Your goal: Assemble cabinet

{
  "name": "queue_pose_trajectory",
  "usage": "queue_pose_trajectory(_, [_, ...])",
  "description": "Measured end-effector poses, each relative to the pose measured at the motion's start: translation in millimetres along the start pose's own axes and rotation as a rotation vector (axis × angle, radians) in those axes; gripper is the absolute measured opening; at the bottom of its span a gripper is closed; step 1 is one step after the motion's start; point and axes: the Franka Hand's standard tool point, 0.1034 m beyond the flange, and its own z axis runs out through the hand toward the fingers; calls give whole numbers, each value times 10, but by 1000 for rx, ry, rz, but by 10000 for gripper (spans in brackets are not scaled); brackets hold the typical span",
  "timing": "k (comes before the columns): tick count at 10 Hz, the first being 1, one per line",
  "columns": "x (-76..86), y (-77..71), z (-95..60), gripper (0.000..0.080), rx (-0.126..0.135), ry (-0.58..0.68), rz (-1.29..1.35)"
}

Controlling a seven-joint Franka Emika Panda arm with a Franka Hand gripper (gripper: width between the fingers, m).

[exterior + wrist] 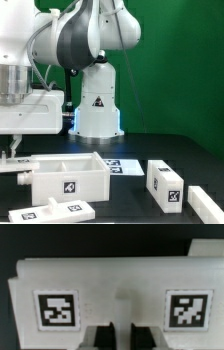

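on the black table in the exterior view, the open white cabinet box lies with its hollow upward and one black-and-white tag on its near wall; it serves as the landmark here; the gripper hangs from the white arm over a white cabinet part beside the box toward the exterior view's left, low and close to it, though contact cannot be made out from this side; behind the box stands the arm's white base; just behind the box toward the exterior view's right lies the marker board, flat on the table; further to that side, apart from the box, rests a white block with a tag on its near face, and beyond it a second white piece at the picture's edge; in front of the box lies a flat panel bearing tags.

in the wrist view, a white cabinet part fills most of the picture, with dark table beyond its far edge; two tags sit on the face turned to the camera, one tag to one side of the gripper and the other tag to the other side; the dark fingers stand drawn close together, nearly closed, with only a narrow pale strip between them; whether that strip is an edge of the part that they pinch cannot be told.
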Motion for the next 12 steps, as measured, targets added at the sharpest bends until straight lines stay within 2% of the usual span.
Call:
queue_pose_trajectory(2, [-20,-16,-17,64,-6,12,43])
queue_pose_trajectory(4, [-38,-70,-59,64,0,13,115])
queue_pose_trajectory(7, [-92,-131,-3,64,12,4,152])
queue_pose_trajectory(10, [-56,-171,5,64,12,8,139])
queue_pose_trajectory(12, [16,-272,6,64,4,21,135])
